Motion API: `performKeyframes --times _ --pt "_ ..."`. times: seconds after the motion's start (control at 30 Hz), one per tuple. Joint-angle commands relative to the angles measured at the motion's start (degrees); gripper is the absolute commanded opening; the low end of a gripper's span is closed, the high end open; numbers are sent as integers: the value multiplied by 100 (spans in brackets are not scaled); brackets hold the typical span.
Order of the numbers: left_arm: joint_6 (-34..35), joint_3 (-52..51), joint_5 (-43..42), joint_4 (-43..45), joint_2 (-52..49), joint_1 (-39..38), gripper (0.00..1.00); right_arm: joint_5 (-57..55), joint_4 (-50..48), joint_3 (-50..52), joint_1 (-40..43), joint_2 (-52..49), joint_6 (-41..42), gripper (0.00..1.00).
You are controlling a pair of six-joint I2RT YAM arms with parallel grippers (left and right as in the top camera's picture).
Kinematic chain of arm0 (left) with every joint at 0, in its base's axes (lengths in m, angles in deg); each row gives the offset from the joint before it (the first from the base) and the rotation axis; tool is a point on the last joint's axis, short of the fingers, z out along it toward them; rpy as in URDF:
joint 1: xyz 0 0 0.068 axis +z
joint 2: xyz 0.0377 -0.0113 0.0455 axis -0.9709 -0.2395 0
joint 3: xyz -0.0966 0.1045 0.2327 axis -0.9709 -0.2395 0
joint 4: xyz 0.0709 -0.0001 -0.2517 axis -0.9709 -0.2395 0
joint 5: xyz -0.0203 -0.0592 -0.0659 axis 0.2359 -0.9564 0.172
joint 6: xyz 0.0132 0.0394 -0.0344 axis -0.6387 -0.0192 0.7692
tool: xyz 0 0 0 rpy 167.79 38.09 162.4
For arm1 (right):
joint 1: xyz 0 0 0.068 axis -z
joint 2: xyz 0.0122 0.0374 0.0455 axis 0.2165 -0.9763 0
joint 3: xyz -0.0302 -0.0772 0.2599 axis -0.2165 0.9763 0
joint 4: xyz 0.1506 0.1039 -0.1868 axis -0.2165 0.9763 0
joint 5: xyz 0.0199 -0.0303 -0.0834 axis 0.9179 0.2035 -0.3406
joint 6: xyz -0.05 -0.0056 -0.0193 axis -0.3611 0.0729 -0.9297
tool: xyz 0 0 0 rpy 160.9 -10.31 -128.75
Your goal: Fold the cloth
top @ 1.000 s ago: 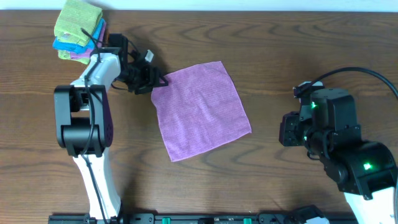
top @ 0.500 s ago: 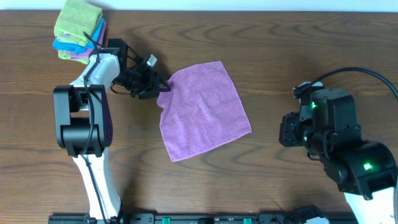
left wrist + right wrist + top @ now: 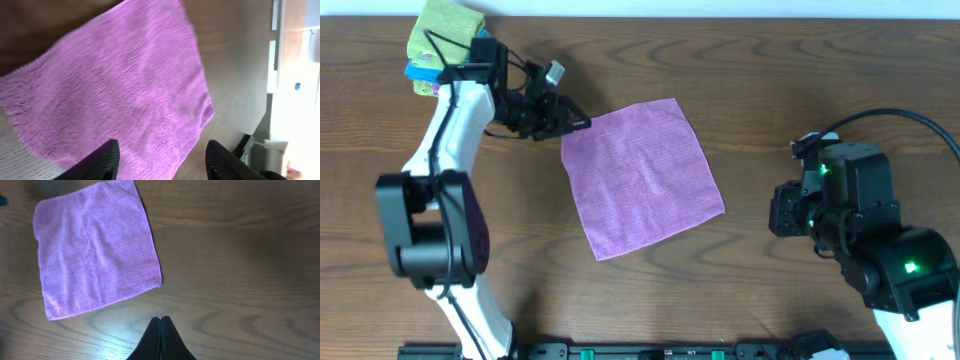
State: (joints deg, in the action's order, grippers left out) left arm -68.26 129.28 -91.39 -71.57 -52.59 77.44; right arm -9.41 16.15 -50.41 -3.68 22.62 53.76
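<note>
A purple cloth (image 3: 640, 175) lies spread flat on the wooden table, tilted like a diamond. It also shows in the left wrist view (image 3: 120, 85) and the right wrist view (image 3: 95, 250). My left gripper (image 3: 575, 124) is open and empty just off the cloth's far left corner; its dark fingers (image 3: 107, 159) stand wide apart above the cloth. My right gripper (image 3: 161, 330) is shut and empty over bare table, well to the right of the cloth; its arm (image 3: 840, 210) sits at the table's right side.
A stack of folded cloths (image 3: 445, 45), green on top with blue and pink under it, sits at the far left corner behind the left arm. Bare wooden table (image 3: 760, 90) lies between the cloth and the right arm.
My left gripper moved off the cloth's far left corner and drew back up and left. The lifted corner dropped and the cloth lies flat again. The right arm has not moved.
</note>
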Motion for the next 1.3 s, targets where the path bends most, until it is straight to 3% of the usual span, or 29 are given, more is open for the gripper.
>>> performKeyframes --times 0.0,0.27,0.33,0.37,0.47,0.63,0.97,1.27 --pt "-149 -20 256 -22 208 17 55 28 31 -13 46 35 -70 2" --pt "369 -22 2011 -92 236 -164 46 26 68 -13 46 33 -70 1" --pt "391 -24 2271 70 214 -181 51 28 72 -13 46 35 -70 1" --pt "389 -33 2334 203 179 -181 58 31 83 -13 46 35 -70 1" --pt "391 -35 2306 557 26 -166 66 74 103 -13 46 35 -72 2" --pt "387 -35 1547 1375 -452 -216 75 76 83 -13 46 35 -70 2" --pt "385 -33 1217 2494 -1274 -413 80 114 101 -13 44 35 -70 1" --pt "382 -33 1104 2612 -1622 -529 84 175 105 -13 42 35 -72 2"
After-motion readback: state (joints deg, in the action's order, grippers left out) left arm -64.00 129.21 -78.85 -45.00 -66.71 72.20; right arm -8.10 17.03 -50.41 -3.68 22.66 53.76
